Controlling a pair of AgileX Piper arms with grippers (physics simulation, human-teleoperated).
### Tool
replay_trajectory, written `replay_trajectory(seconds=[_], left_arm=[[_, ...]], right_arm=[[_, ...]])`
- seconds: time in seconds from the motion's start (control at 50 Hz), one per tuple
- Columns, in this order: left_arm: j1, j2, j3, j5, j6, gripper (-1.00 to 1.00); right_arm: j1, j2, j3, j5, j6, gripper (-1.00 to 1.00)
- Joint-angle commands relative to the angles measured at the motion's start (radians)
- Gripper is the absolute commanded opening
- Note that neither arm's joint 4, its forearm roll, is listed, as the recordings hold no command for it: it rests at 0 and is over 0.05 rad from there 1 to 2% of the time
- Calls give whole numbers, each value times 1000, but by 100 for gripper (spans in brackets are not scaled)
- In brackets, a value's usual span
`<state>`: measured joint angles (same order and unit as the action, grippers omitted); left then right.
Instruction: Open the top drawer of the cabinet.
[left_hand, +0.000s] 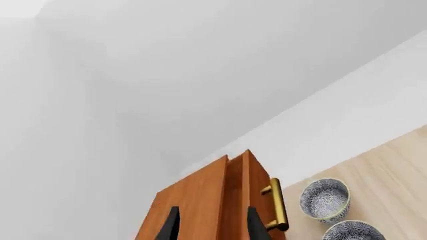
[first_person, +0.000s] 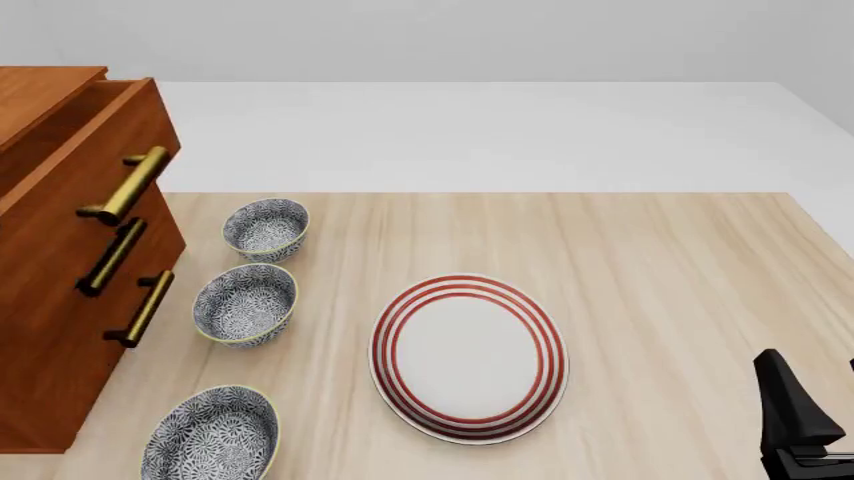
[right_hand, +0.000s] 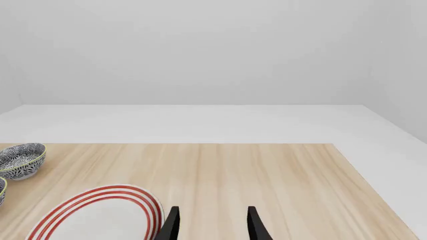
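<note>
The cabinet (first_person: 60, 300) stood at the left edge of the tabletop (first_person: 667, 280). Its top drawer (first_person: 80, 150) was pulled partly out, its front standing proud of the two lower drawer fronts, with the brass handle (first_person: 127, 185) on that front.

Three patterned bowls lay in a row along the cabinet's front, none touching it: the far bowl (first_person: 266, 229), the middle bowl (first_person: 246, 304) and the near bowl (first_person: 211, 436), the last cut off by the near edge of the view. A red-ringed plate (first_person: 467, 357) lay near the centre of the tabletop, apart from the bowls. Nothing stood between the drawer front and the bowls.

The right gripper (right_hand: 212, 225) was over the near right part of the tabletop, jaws released and holding nothing, well to the right of the plate. In the front view only a dark part of that arm showed at the near right corner.

The left gripper (left_hand: 212, 225) did not appear in the front view. The left wrist view showed its jaws parted and empty, lined up on the cabinet's top and the open drawer, with two bowls beyond the handle. The right wrist view showed no cabinet.
</note>
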<state>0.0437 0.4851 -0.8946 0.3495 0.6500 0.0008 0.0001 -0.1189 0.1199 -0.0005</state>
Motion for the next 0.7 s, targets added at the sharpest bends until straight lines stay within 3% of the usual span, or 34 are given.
replay_trajectory(seconds=[0.02, 0.06, 0.08, 0.1, 0.12, 0.18, 0.2, 0.28, 0.48, 0.7], left_arm=[[47, 81, -180, 181, -210, 100], [55, 98, -228, 219, -247, 100], [68, 150, -295, 288, -354, 100], [57, 124, -293, 279, -286, 100], [71, 151, -324, 311, -337, 100], [84, 183, -395, 364, -397, 100], [73, 183, -418, 378, -376, 100], [68, 221, -475, 445, -452, 100], [54, 261, -390, 455, -538, 100], [37, 299, -413, 483, -584, 100]], right_arm=[[0, 0, 0, 0, 0, 100], [0, 0, 0, 0, 0, 100], [0, 0, 0, 0, 0, 100], [0, 0, 0, 0, 0, 100], [0, 0, 0, 0, 0, 100], [0, 0, 0, 0, 0, 100], [0, 0, 0, 0, 0, 100], [0, 0, 0, 0, 0, 100], [0, 0, 0, 0, 0, 100], [0, 0, 0, 0, 0, 100]])
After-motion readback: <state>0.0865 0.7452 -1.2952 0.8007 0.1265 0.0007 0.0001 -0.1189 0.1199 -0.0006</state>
